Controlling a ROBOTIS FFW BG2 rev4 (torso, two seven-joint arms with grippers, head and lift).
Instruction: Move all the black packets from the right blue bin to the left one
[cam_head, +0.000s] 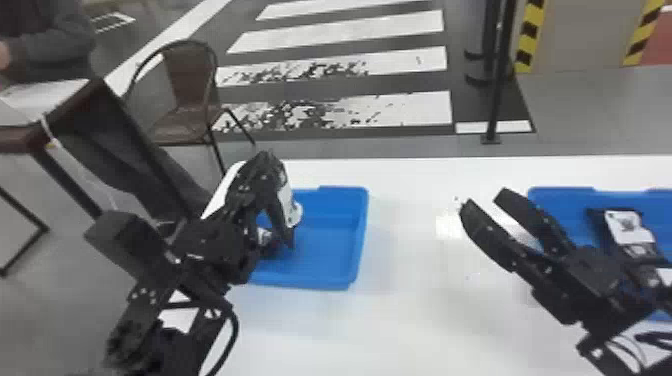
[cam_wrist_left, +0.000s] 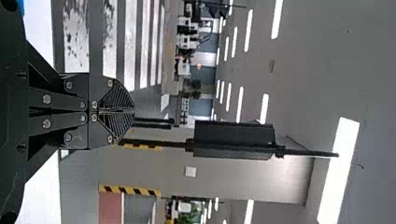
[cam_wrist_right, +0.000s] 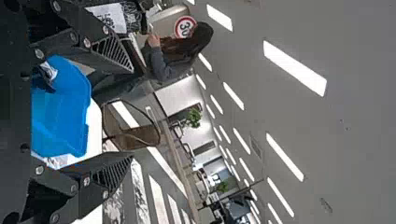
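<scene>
My left gripper (cam_head: 270, 171) is over the left blue bin (cam_head: 361, 235), shut on a black packet with a white label (cam_head: 288, 202) that hangs above the bin. In the left wrist view my left gripper (cam_wrist_left: 133, 111) has its fingers together. Below it, another packet (cam_head: 265, 237) lies in the left bin, partly hidden by the arm. My right gripper (cam_head: 484, 199) stands open and empty between the bins; in the right wrist view, the open right gripper (cam_wrist_right: 132, 115) faces the left bin (cam_wrist_right: 84, 107). A black packet (cam_head: 630, 227) lies in the right blue bin (cam_head: 560, 191), partly behind the right arm.
Both bins stand on a white table (cam_head: 410, 310), with bare tabletop between them. Past its back edge are a black pole (cam_head: 495, 85) and a brown chair (cam_head: 192, 75); a dark desk (cam_head: 30, 137) stands at the left.
</scene>
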